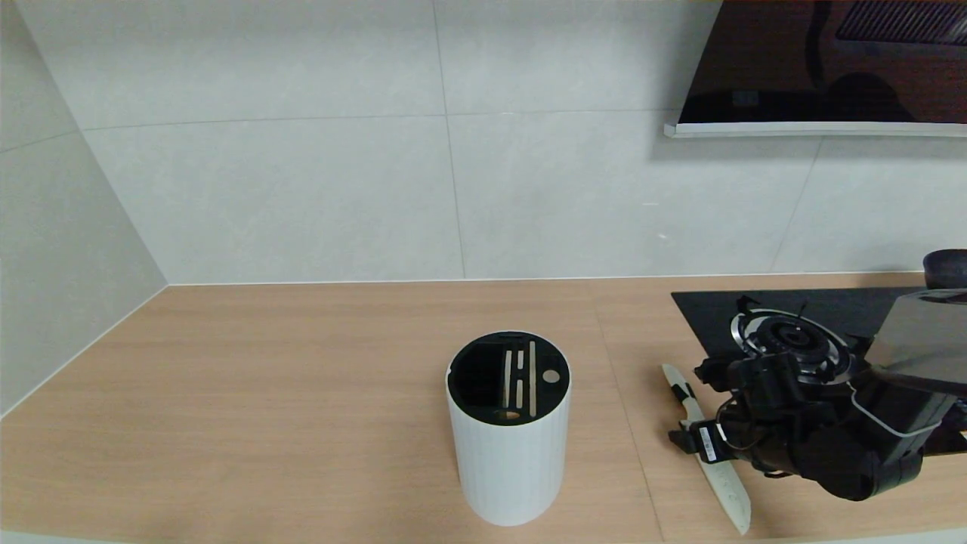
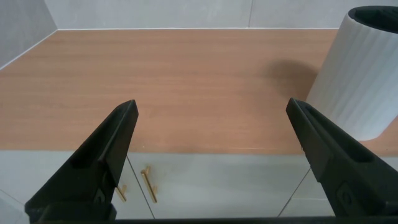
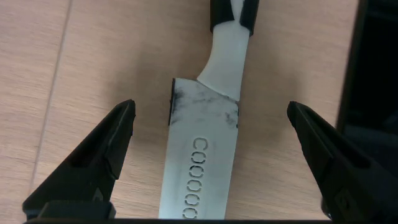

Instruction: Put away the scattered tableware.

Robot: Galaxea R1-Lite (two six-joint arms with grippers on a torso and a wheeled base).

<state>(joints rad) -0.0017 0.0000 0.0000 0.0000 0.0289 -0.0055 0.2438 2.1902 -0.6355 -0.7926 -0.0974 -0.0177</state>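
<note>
Spread wide, my right gripper (image 3: 209, 118) straddles the white marbled-blade knife (image 3: 202, 143) lying flat on the wooden counter (image 3: 93, 56); I would shift onto its handle (image 3: 230, 31) before closing, then aim for the slotted white cylindrical holder (image 1: 510, 453)

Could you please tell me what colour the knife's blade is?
Blade: white with grey marbling; right wrist view.

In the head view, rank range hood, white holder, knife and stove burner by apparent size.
1. range hood
2. white holder
3. knife and stove burner: unsure, knife longer but thinner, both partly covered
</note>
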